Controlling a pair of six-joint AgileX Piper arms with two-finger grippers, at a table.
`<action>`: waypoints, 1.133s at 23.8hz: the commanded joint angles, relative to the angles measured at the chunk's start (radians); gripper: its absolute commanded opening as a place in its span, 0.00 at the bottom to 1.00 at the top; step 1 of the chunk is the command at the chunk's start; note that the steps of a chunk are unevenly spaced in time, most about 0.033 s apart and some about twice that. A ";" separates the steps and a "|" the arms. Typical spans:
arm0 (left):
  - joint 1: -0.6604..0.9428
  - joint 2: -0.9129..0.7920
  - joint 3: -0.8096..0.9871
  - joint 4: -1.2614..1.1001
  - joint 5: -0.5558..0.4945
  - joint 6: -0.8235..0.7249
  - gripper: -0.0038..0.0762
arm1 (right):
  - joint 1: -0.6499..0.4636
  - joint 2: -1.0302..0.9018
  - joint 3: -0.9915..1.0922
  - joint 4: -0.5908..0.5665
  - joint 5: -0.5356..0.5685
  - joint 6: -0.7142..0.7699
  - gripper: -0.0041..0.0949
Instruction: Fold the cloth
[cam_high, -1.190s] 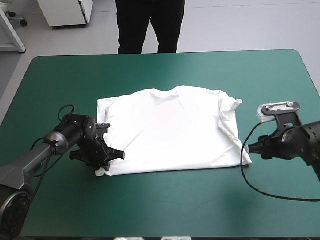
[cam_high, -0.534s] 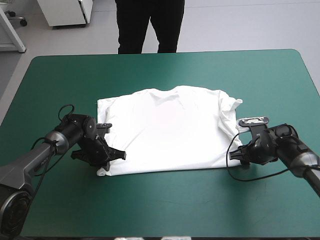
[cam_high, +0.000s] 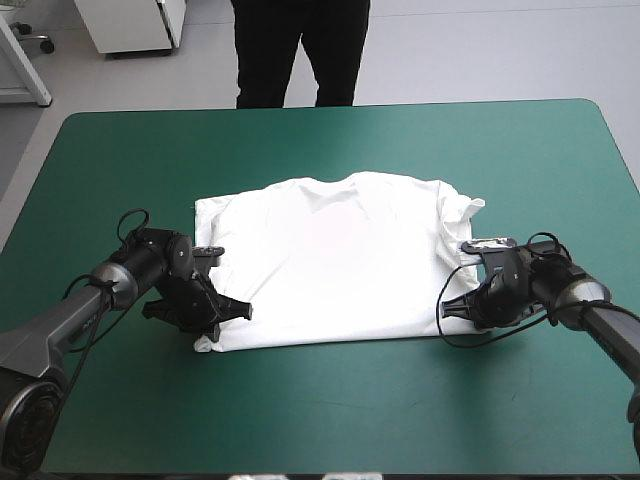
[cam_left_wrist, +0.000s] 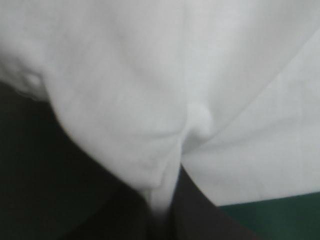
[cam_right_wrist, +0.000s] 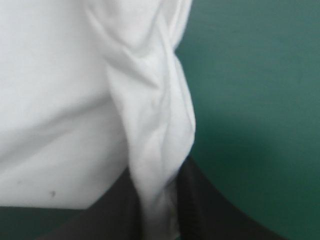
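The T-shirt (cam_high: 335, 260) lies spread flat in the middle of the teal-green counter (cam_high: 320, 140), collar toward the far edge and hem toward the near one. Its long axis runs left to right.

What matters here is that the whole garment stretches away from both arms toward the far side, because each arm is at one near corner. The left end effector (cam_high: 232, 313) sits low at the near-left corner of the hem. It is clamped on the T-shirt, and its wrist view shows a pinch of white cloth drawn down into the narrow gap where it comes together.

The right end effector (cam_high: 448, 307) is at the near-right corner, by the rumpled side seam and the folded-in right sleeve. It is still closing on the T-shirt, with a twisted ridge of fabric running straight into its grip.

Neither arm is nearer than the other — they sit level, one at each end of the hem. To my eye the coming move is a paired lift, carrying the hem away from the robot and over toward the collar. It depends on both corners travelling together so the hem keeps square to that left-right axis.
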 joint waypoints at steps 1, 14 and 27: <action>-0.002 0.013 0.008 0.041 -0.059 -0.001 0.04 | -0.001 0.011 -0.001 -0.028 -0.011 -0.010 0.03; -0.002 -0.320 0.005 0.036 -0.029 0.014 0.04 | -0.001 -0.283 -0.126 0.022 0.186 0.022 0.02; -0.002 -0.373 -0.143 -0.002 -0.211 0.007 0.04 | -0.001 -0.268 -0.306 -0.038 0.083 0.082 0.02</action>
